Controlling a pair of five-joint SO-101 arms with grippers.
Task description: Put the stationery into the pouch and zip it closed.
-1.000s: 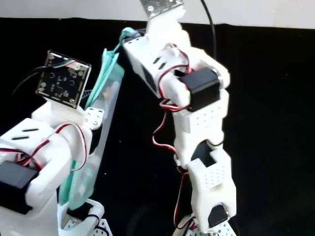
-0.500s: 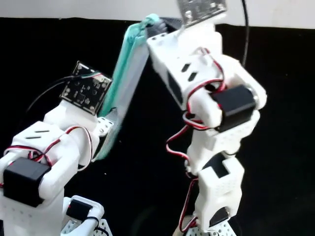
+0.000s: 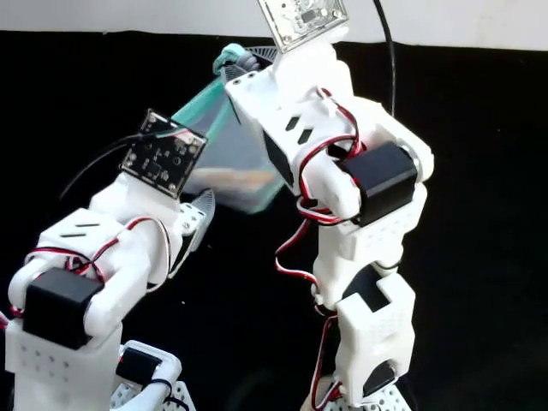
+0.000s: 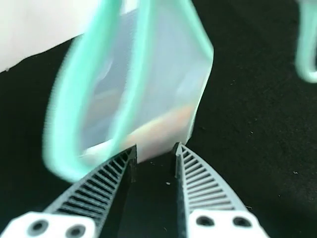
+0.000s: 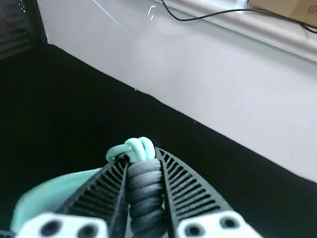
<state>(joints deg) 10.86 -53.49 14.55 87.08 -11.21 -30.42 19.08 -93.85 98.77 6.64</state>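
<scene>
High view: pouch (image 3: 224, 167) aloft in right hand (image 3: 245, 67)

- Pouch (image 4: 148, 89) hangs dead ahead of your left gripper (image 4: 155, 148); jaws apart, pouch's lower edge at the tips, so no way fwd.
- Right gripper (image 5: 141, 154) is clamped on pull cord (image 5: 143, 188) at pouch top; right arm (image 3: 360, 214) walls off that side.
- You've room to pass over table (image 3: 479, 171) beyond right arm.

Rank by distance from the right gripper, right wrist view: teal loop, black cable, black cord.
1. black cord, clamped in the right gripper.
2. teal loop, just past the fingertips.
3. black cable, farthest, way off in the background.
</scene>
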